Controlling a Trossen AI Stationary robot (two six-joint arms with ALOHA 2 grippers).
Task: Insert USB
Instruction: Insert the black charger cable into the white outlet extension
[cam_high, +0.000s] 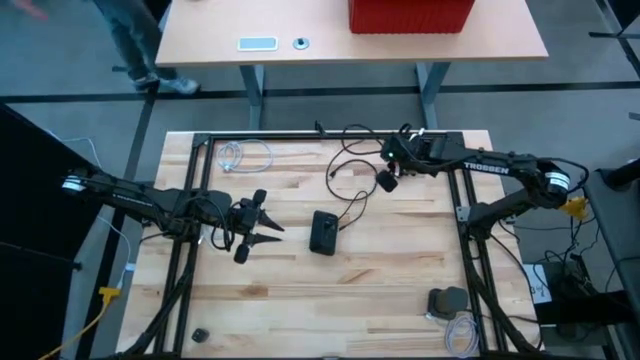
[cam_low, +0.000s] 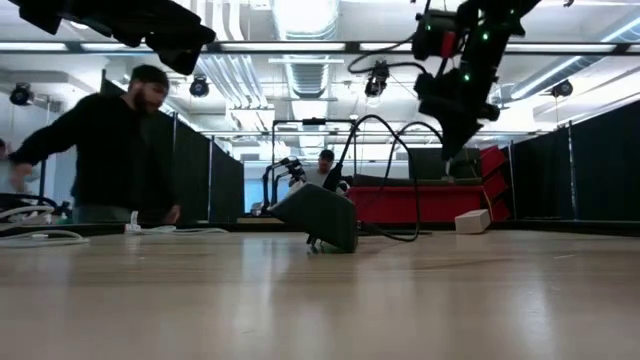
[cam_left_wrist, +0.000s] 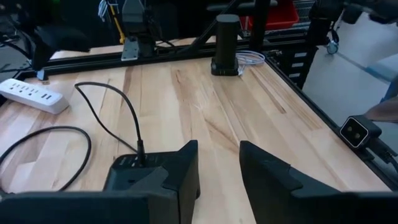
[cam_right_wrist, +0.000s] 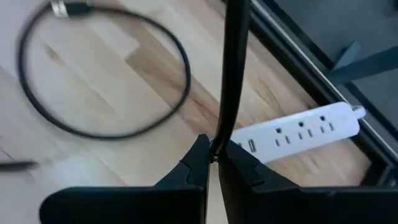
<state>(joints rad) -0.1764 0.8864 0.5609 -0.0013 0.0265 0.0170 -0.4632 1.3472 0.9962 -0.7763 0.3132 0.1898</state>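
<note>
Over at the far right corner of the pale wooden desk (cam_high: 400, 290), the right tool (cam_right_wrist: 214, 155) hangs raised, its fingers pinched tight on a thin black USB cable (cam_right_wrist: 233, 68), above a white power strip (cam_right_wrist: 305, 134). That cable loops down toward a small black box-shaped hub (cam_high: 323, 232) lying mid-desk. Just left of the hub, the left tool (cam_left_wrist: 217, 171) hovers with its fingers parted, gripping nothing. A person (cam_low: 115, 150) in dark clothes stands beyond the desk.

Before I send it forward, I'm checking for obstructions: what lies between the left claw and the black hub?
In the high view, only bare wood lies between the left claw and the black hub.
</note>
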